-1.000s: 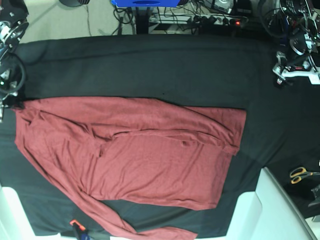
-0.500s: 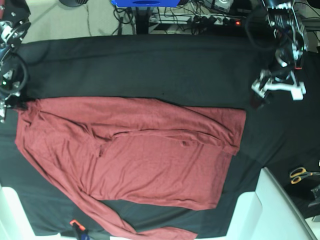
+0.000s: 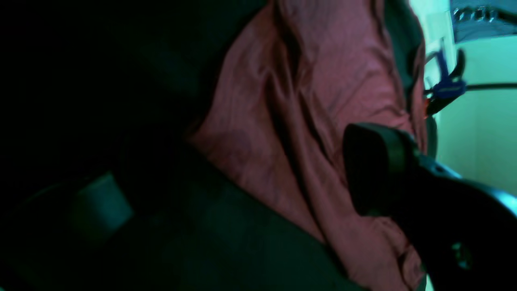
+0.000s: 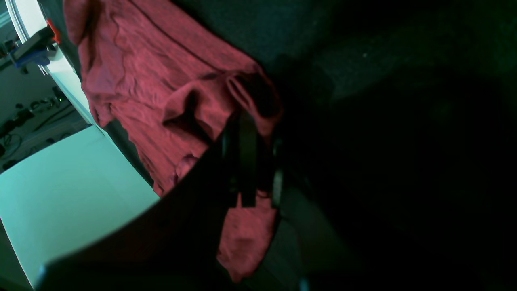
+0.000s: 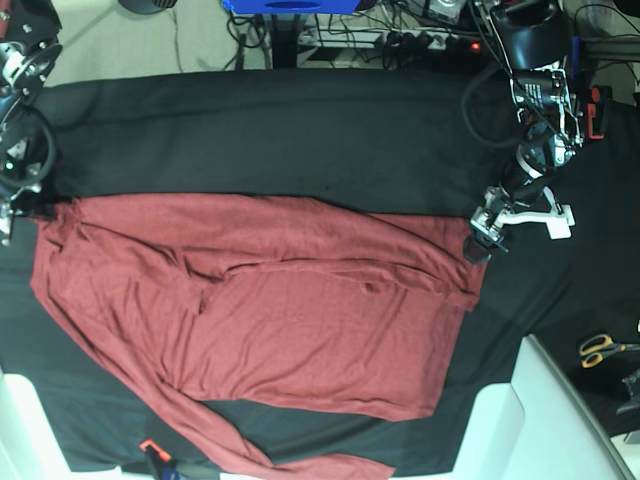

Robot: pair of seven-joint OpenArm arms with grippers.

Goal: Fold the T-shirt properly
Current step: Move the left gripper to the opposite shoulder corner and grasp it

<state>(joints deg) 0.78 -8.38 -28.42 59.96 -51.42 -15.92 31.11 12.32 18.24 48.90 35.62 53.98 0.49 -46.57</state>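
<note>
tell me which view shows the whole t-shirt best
The base view: the T-shirt lies spread across the black cloth, one sleeve clearly visible. The left wrist view shows only a wrinkled edge; the right wrist view only a bunched corner.

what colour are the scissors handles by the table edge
Yellow handles on the scissors, best seen in the base view.

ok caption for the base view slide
Open left gripper poised at the corner of the plain maroon knit T-shirt spread on black table cloth.

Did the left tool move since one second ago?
Yes. The left tool has moved from the cloth's edge toward the T-shirt's corner.
</note>
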